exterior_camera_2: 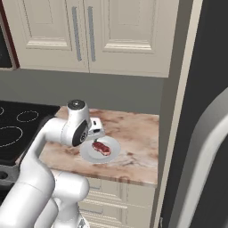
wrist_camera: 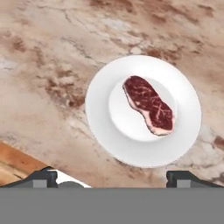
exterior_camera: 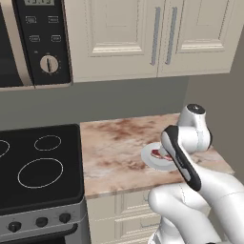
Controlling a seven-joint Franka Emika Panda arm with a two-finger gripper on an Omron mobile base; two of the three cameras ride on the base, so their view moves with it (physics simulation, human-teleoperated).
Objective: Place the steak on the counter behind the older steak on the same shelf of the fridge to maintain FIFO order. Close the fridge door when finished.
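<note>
The steak (wrist_camera: 148, 104), a dark red oval with a pale fat rim, lies on a white plate (wrist_camera: 100, 118) on the marbled counter (wrist_camera: 43, 65). In the base views the steak (exterior_camera_2: 101, 148) (exterior_camera: 156, 153) sits near the counter's (exterior_camera: 114, 143) middle, partly behind my arm in the left base view. My gripper (wrist_camera: 116, 177) hovers above the plate's near side, open, its fingertips (wrist_camera: 43, 177) spread wide with nothing between them. The fridge (exterior_camera_2: 213, 67) stands to the right with its white handle (exterior_camera_2: 209, 147). Its inside, the shelf and the older steak are out of view.
A black stovetop (exterior_camera: 38, 167) borders the counter on the left, with a microwave (exterior_camera: 28, 43) above it. Cream wall cabinets (exterior_camera: 143, 33) hang over the counter. A tall cream panel (exterior_camera_2: 178, 111) separates the counter from the fridge.
</note>
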